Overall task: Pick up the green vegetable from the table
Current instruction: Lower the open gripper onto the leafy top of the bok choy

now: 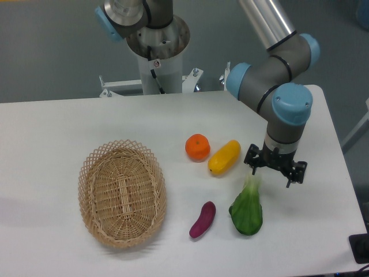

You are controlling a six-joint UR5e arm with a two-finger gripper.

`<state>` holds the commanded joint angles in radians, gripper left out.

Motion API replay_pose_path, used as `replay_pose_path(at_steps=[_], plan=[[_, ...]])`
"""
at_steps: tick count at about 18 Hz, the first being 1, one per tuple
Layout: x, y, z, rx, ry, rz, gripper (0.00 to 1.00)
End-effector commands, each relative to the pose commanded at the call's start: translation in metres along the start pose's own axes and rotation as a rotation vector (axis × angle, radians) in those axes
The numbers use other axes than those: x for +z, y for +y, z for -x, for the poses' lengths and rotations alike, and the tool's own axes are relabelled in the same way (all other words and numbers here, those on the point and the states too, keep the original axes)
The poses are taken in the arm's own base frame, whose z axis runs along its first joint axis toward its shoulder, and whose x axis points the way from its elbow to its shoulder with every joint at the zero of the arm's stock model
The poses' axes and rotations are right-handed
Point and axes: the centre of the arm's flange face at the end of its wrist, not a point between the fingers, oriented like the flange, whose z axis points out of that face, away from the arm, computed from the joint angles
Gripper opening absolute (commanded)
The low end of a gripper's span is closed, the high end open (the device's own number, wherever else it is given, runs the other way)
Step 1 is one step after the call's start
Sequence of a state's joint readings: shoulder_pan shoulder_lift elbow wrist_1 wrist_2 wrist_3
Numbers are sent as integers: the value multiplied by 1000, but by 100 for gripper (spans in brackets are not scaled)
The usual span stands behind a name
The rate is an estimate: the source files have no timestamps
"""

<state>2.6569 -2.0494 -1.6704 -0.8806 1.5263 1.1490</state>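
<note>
The green vegetable [247, 209] lies on the white table [69, 127] at the front right, dark leaf toward the front edge and pale stem pointing back. My gripper [271, 172] hangs open just above and slightly right of the stem end, its two fingers spread wide and holding nothing. The left fingertip sits close to the tip of the stem.
A yellow fruit [224, 157] and an orange [197, 147] lie just left of the gripper. A small purple eggplant [202, 219] rests left of the vegetable. A wicker basket [121, 192] stands at the front left. The robot base [157, 46] rises behind the table.
</note>
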Motion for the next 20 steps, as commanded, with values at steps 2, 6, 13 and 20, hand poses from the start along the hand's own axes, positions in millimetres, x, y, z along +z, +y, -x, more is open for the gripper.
replay_pose_path(at_steps=[2, 6, 13, 20], plan=[[7, 2, -6, 4, 14, 6, 100], [22, 3, -8, 3, 9, 6, 100], [39, 0, -16, 11, 22, 23, 100], [46, -2, -20, 20, -6, 16, 100]])
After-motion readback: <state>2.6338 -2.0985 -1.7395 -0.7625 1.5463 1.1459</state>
